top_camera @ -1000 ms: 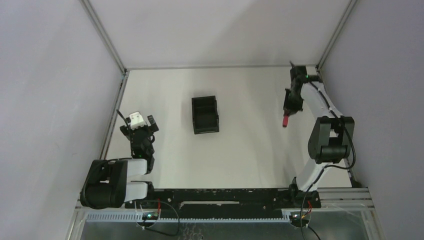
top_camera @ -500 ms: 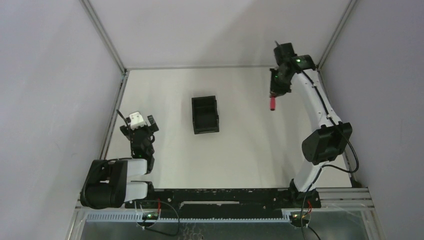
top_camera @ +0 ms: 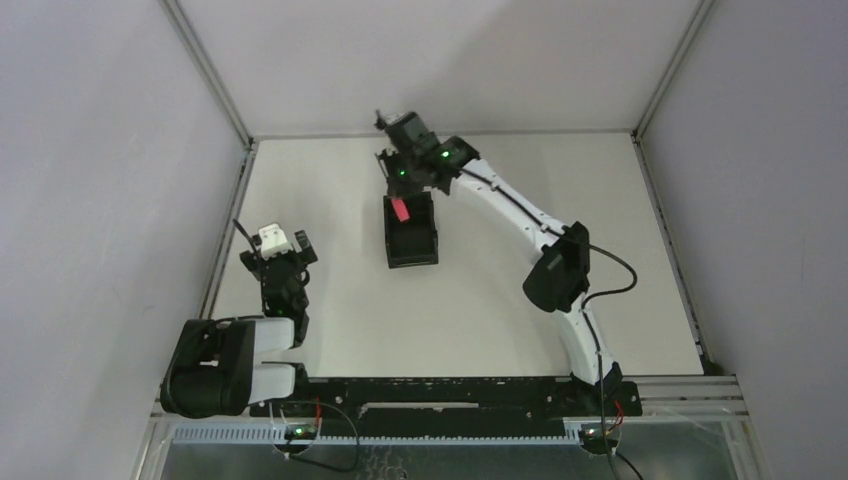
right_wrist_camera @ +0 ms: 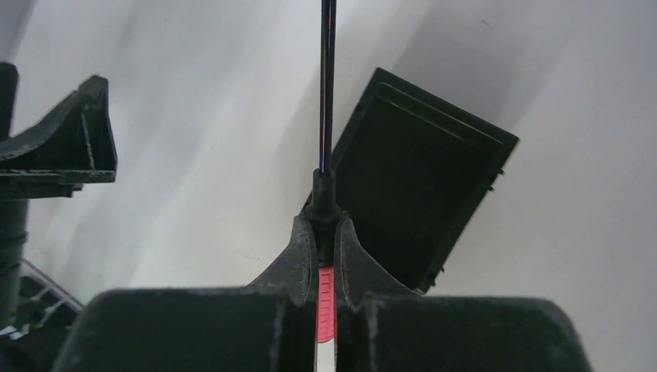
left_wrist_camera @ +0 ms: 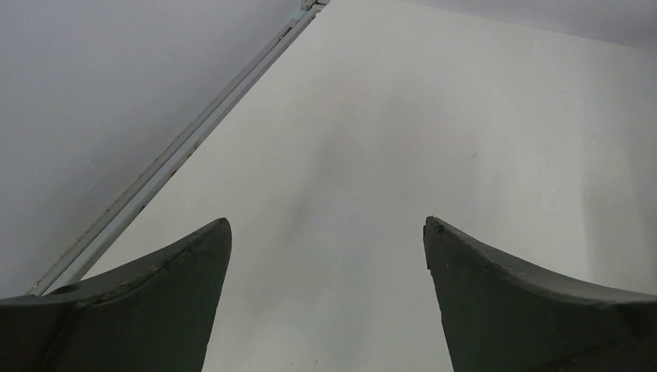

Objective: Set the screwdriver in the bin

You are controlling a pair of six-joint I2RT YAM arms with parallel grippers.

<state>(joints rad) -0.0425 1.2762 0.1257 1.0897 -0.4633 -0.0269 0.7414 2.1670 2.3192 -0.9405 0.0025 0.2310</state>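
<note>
My right gripper [top_camera: 400,190] is shut on the screwdriver [top_camera: 399,209], whose red handle hangs over the far end of the black bin [top_camera: 420,250]. In the right wrist view the red handle [right_wrist_camera: 326,302] sits between the closed fingers and the thin dark shaft [right_wrist_camera: 328,85] points away; the bin [right_wrist_camera: 418,186] lies just right of it, below the gripper [right_wrist_camera: 325,221]. My left gripper [top_camera: 287,248] is open and empty at the near left of the table; its wrist view shows the gripper [left_wrist_camera: 327,225] over bare table.
Grey enclosure walls with metal frame rails [top_camera: 228,215] border the white table. The right arm [top_camera: 520,215] stretches diagonally across the table's middle. A black arm part [right_wrist_camera: 54,147] shows at the left of the right wrist view.
My right arm has swung left from the far right side of the table, carrying the screwdriver to above the bin's far end. The left arm has not moved.
</note>
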